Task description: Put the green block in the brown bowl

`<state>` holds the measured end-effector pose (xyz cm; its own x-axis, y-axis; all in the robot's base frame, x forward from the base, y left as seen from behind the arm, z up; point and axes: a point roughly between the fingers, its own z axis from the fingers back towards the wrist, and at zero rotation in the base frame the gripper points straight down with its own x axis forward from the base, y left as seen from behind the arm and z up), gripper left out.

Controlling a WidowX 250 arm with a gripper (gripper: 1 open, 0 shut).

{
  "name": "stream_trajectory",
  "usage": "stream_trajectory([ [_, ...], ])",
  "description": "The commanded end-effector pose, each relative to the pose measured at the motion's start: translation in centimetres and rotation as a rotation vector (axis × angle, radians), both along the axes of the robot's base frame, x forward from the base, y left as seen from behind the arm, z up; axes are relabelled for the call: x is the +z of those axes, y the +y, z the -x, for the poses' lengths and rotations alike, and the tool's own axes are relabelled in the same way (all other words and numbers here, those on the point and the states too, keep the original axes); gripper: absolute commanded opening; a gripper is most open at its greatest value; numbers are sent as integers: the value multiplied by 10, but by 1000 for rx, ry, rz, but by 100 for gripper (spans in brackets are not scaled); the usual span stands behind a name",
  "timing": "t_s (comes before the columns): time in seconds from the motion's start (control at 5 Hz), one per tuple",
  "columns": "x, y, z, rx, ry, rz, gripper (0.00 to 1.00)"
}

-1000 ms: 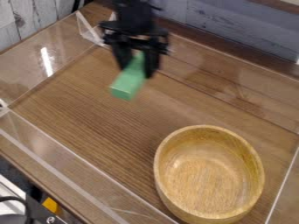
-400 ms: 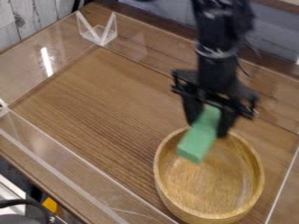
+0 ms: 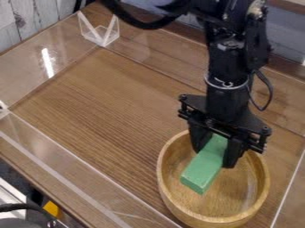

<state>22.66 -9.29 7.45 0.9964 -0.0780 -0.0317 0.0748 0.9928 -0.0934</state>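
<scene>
Camera view is showing the black tool [image 3: 222, 142] pointing straight down, its fingers clamping the upper end of the green block [image 3: 206, 168]. That block is hanging tilted inside the brown bowl [image 3: 174, 191], its lower end near the bowl's floor. The bowl is sitting on the wooden counter [image 3: 95, 98].

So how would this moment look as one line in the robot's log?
claw: shut on green block | block: hanging over brown bowl, unreleased | bowl: otherwise empty

one green block [image 3: 204, 169], one brown bowl [image 3: 174, 200], one gripper [image 3: 223, 145], one wooden table [image 3: 95, 98]
</scene>
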Motion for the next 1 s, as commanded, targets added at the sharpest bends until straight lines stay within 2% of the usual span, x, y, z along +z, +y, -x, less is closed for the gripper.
stream_trajectory([
  [0.0,9,-2,0,2,-37,14,0],
  [0.8,-4,-2,7,0,-19,16,0],
])
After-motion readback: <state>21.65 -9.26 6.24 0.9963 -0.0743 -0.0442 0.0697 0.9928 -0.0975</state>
